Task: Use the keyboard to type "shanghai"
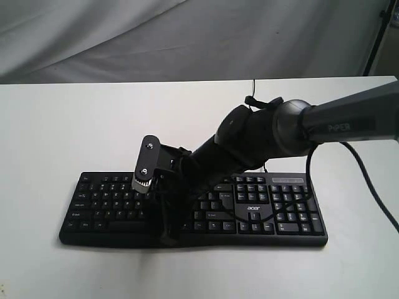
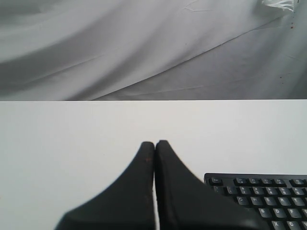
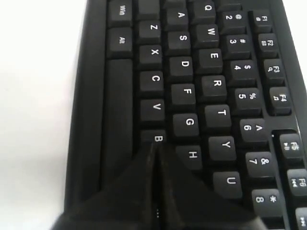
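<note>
The black keyboard (image 1: 103, 202) with white legends and an acer logo lies near the front of the white table (image 1: 56, 124). My right arm reaches across its middle from the right. My right gripper (image 1: 167, 235) points down at the keys, shut and empty. In the right wrist view its tips (image 3: 156, 146) sit low over the bottom letter row at the B key (image 3: 154, 136), beside the H key (image 3: 192, 155); contact with a key cannot be told. The left gripper (image 2: 154, 143) is shut and empty over bare table, with the keyboard's Esc corner (image 2: 216, 181) beside it. No left arm shows in the exterior view.
A grey cloth backdrop (image 1: 187, 37) hangs behind the table's far edge. The keyboard's thin cable (image 1: 254, 86) runs toward the back. The right arm's black cable (image 1: 371, 190) droops over the table's right side. A dark stand (image 1: 377, 37) is at the far right.
</note>
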